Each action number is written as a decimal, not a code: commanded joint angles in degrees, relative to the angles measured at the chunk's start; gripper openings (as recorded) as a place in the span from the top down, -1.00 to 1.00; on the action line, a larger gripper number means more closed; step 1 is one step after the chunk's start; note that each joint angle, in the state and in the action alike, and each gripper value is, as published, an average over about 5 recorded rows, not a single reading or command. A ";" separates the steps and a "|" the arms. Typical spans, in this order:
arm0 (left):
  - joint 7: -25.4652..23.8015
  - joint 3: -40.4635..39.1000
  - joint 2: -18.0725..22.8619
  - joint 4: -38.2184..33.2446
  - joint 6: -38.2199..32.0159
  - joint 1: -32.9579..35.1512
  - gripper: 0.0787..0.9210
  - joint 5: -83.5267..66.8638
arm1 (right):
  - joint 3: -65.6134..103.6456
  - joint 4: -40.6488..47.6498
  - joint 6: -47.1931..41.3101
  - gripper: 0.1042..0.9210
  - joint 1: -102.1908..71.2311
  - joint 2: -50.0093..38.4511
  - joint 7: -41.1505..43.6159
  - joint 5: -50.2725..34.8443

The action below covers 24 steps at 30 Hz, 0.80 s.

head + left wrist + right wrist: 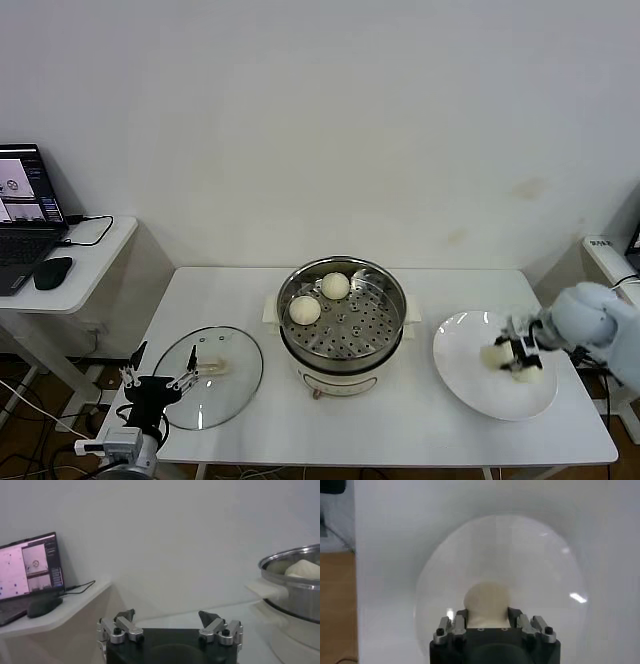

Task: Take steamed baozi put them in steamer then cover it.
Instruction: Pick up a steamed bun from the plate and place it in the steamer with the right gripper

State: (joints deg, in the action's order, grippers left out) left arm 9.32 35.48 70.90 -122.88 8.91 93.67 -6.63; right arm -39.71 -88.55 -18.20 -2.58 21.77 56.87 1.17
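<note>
The steamer point(396, 300) stands mid-table on its white base, uncovered, with two baozi point(335, 285) point(305, 310) on its perforated tray. To its right a white plate point(452, 352) carries one more baozi point(495, 354). My right gripper point(520, 358) is above the plate, and the right wrist view shows it point(488, 615) shut on another baozi point(486, 599). The cover point(238, 388), a glass lid, lies flat on the table left of the steamer. My left gripper point(160, 384) waits open and empty at the lid's near-left edge, facing the wall.
A side desk at the far left holds a laptop point(25, 205) and a mouse point(52, 272). Another white surface point(605, 255) shows at the right edge. The table's front edge runs just below the plate and lid.
</note>
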 commanded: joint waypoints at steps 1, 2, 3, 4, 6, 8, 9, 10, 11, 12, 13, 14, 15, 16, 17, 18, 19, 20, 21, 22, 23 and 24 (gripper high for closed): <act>-0.03 0.07 -0.18 -0.07 0.05 -0.05 -0.77 -0.11 | -5.73 0.61 -0.54 -0.01 20.08 2.46 0.95 -7.97; -0.03 0.11 -0.25 -0.06 0.06 -0.08 -0.77 -0.15 | -7.54 0.89 -0.58 -0.01 22.70 3.38 0.88 -8.80; -0.03 0.13 -0.30 -0.06 0.06 -0.12 -0.77 -0.18 | -9.40 1.05 -0.59 -0.01 25.66 4.47 0.70 -9.60; -0.03 0.13 -0.35 -0.08 0.07 -0.17 -0.77 -0.20 | -11.40 1.06 -0.58 -0.01 28.50 5.84 0.30 -10.54; -0.03 0.10 -0.38 -0.12 0.09 -0.30 -0.77 -0.21 | -14.88 0.67 -0.65 -0.01 33.28 8.91 -0.74 -12.24; -0.02 0.05 -0.31 -0.09 0.11 -0.49 -0.77 -0.20 | -17.73 -0.04 -0.72 -0.01 36.58 12.77 -2.07 -14.47; -0.02 0.05 -0.26 -0.04 0.10 -0.57 -0.77 -0.18 | -18.62 -0.36 -0.71 -0.01 37.26 14.68 -2.61 -15.55; -0.01 0.06 -0.21 -0.01 0.09 -0.62 -0.77 -0.16 | -19.53 -0.67 -0.60 -0.01 37.73 16.75 -3.17 -16.81; -0.01 0.09 -0.16 0.02 0.07 -0.64 -0.77 -0.15 | -20.29 -0.90 -0.38 -0.01 37.96 18.71 -3.69 -17.87; -0.01 0.15 -0.12 0.00 0.05 -0.61 -0.77 -0.13 | -21.03 -1.08 0.07 -0.01 37.94 20.62 -4.14 -18.74; -0.01 0.25 -0.07 -0.04 0.03 -0.54 -0.77 -0.12 | -21.75 -1.21 0.66 -0.01 37.82 22.44 -4.48 -19.39; 0.00 0.36 -0.02 -0.12 0.01 -0.46 -0.77 -0.12 | -22.54 -1.28 1.38 -0.01 37.59 24.03 -4.72 -19.78; 0.00 0.48 0.05 -0.24 0.00 -0.34 -0.77 -0.12 | -23.26 -1.26 2.37 -0.01 37.28 25.37 -4.82 -19.84; 0.01 0.61 0.12 -0.36 -0.01 -0.21 -0.77 -0.12 | -24.03 -1.21 3.51 -0.01 36.92 26.61 -4.79 -19.82; 0.02 0.74 0.20 -0.48 -0.02 -0.08 -0.77 -0.12 | -24.82 -1.15 4.72 -0.01 36.57 27.59 -4.68 -19.71; 0.02 0.88 0.28 -0.61 -0.03 0.04 -0.77 -0.11 | -25.60 -1.09 5.90 -0.01 36.19 28.42 -4.52 -19.55; 0.03 1.03 0.36 -0.72 -0.04 0.16 -0.77 -0.11 | -26.35 -1.06 7.15 -0.01 35.82 29.17 -4.27 -19.12; 0.03 1.18 0.45 -0.81 -0.06 0.25 -0.77 -0.11 | -27.21 -1.04 8.46 -0.01 35.52 29.81 -4.00 -18.35; 0.04 1.33 0.54 -0.87 -0.07 0.33 -0.77 -0.11 | -28.10 -1.02 9.76 -0.01 35.28 30.35 -3.76 -17.43; 0.05 1.45 0.64 -0.92 -0.08 0.38 -0.77 -0.11 | -29.05 -1.00 11.12 -0.01 35.04 30.87 -3.51 -16.04; 0.06 1.54 0.75 -0.95 -0.09 0.41 -0.77 -0.10 | -30.02 -0.97 12.52 -0.01 34.81 31.33 -3.30 -14.64; 0.07 1.58 0.87 -0.97 -0.10 0.43 -0.77 -0.08 | -30.97 -0.91 13.91 -0.01 34.53 31.74 -3.20 -13.37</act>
State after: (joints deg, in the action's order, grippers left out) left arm 9.39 36.89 71.73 -123.81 8.83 94.02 -6.75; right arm -63.24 -89.31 -11.27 28.47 45.69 53.88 -13.20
